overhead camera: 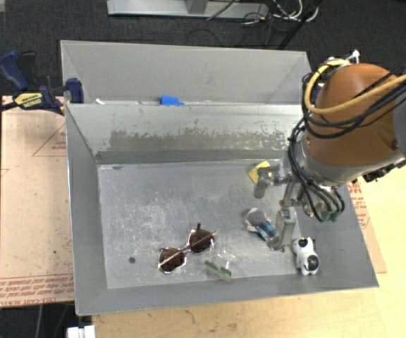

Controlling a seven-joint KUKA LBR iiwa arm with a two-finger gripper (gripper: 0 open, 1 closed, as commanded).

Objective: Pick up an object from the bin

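- Jaws of mine hang low at the right side of the bin [83,189]; I cannot tell how wide they stand.
- Just beside them, toward the bin's middle, lies a small blue-and-grey piece [261,225]. I judge it light and would pinch it across its narrow middle.
- Close on the other side sits a white-and-black toy [306,255], probably hard and smooth.
- Well apart, sunglasses [187,249]: thin-armed, fragile.

Orange-covered wrist [347,122] at right — end effector [282,236] hangs low, pointing down
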